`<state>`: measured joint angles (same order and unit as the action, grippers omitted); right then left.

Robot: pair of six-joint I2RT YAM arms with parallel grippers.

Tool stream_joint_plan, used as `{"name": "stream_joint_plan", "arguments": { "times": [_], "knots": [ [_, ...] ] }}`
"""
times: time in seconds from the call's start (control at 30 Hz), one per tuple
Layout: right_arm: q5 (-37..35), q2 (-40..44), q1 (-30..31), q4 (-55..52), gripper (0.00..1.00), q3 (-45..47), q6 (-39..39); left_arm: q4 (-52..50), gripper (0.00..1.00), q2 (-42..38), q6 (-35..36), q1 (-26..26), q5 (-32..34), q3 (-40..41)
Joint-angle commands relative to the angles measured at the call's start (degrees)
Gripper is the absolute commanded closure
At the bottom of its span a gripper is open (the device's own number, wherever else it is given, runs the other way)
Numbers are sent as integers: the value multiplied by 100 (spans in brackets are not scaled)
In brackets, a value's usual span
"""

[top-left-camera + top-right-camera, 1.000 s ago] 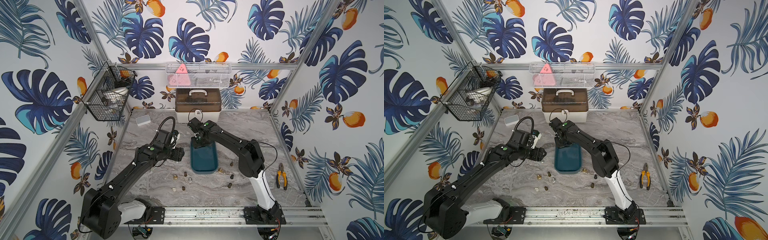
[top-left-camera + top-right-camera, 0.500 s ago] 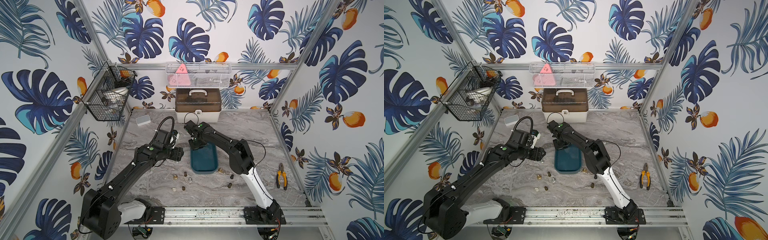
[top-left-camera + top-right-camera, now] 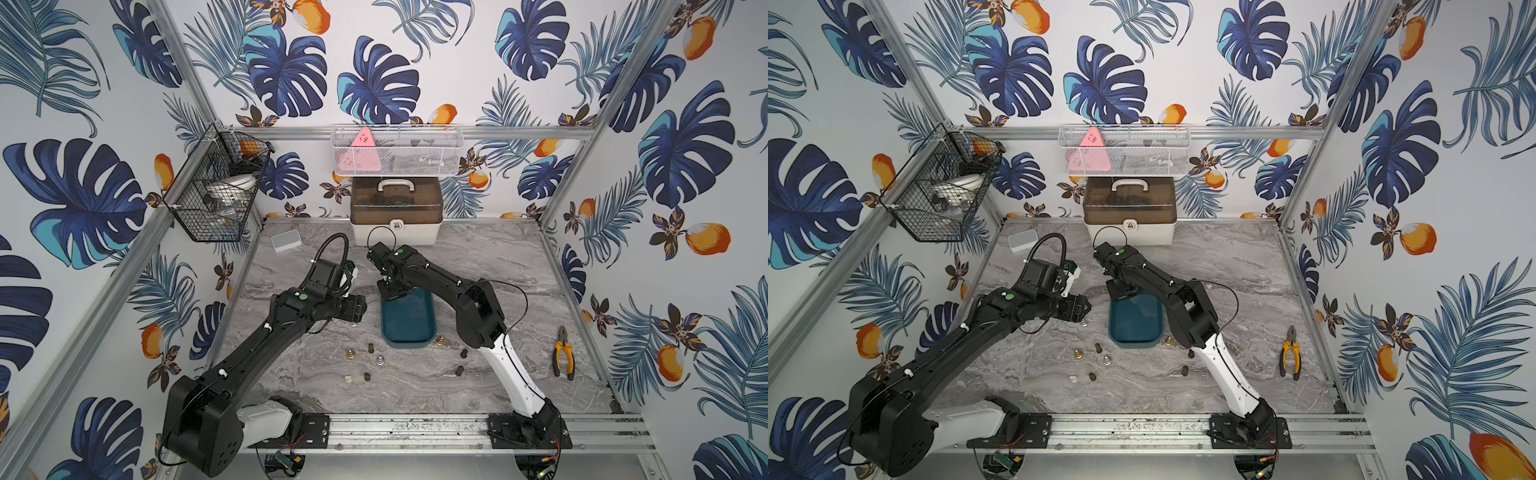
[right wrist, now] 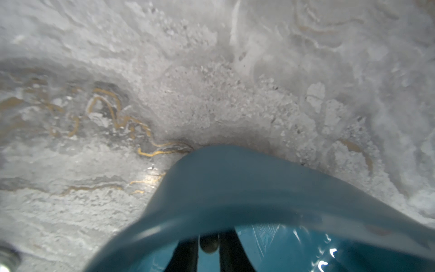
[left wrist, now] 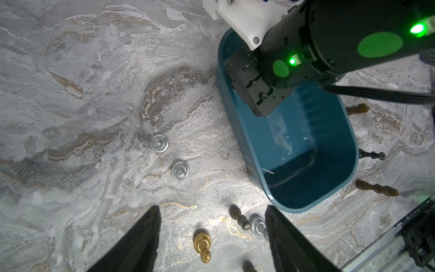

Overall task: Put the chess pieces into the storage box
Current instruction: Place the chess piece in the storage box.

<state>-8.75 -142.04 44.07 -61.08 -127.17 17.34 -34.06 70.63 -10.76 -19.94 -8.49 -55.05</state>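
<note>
Grey-veined marble forms the worktop (image 3: 498, 257) that carries every item. At the left, the left hand (image 5: 211, 208) hovers over the worktop with its fingers well apart and nothing between them. Near it two silver pieces (image 5: 159, 143) stand upright on round bases. A gold piece (image 5: 202, 245) lies between the line of its fingers, and a dark brown piece (image 5: 240, 219) lies close to one fingertip. In both top views the loose chess pieces (image 3: 379, 360) are scattered on the worktop in front of the storage box, all outside it. At the centre the storage box (image 3: 405, 343), teal and lidless, sits flat, and no piece shows on the visible part of its floor. The right hand (image 4: 208, 236) reaches down inside the far end of the box. Its fingers are close together with a small dark rounded piece (image 4: 209, 246) between them; whether that piece is clamped or already freed cannot be told. Three further brown pieces (image 5: 376, 188) sit just beside the box's right wall, and the pliers (image 3: 563, 353) lie well apart at the far right. Assessment: the pieces are judged light, rigid and smooth, and prone to toppling or slipping out of a pinch. They are best taken from above across the narrow waist just over the base, with the fingers closed squarely.
</note>
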Motion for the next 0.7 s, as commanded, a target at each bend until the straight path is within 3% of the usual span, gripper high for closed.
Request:
{"name": "stream_joint_plan", "arguments": {
  "times": [0.0, 0.23, 0.4, 0.53, 0.67],
  "knots": [
    [-76, -5, 5, -25, 73, -28, -4, -29, 26, 20, -30, 21, -1, -9],
    [-16, 248, 5, -66, 62, -115, -12, 5, 26, -5, -44, 39, 75, 10],
    [110, 1047, 33, -28, 57, 318, -7, 75, 26, 1, -100, 56, 115, -4],
    [259, 2298, 32, 455, 54, 1463, 101, -17, 30, 50, -324, 44, 236, -44],
    [817, 4178, 34, 2396, 50, 3681, 88, -489, 33, 328, -487, 17, 476, -386]
  ]
}}
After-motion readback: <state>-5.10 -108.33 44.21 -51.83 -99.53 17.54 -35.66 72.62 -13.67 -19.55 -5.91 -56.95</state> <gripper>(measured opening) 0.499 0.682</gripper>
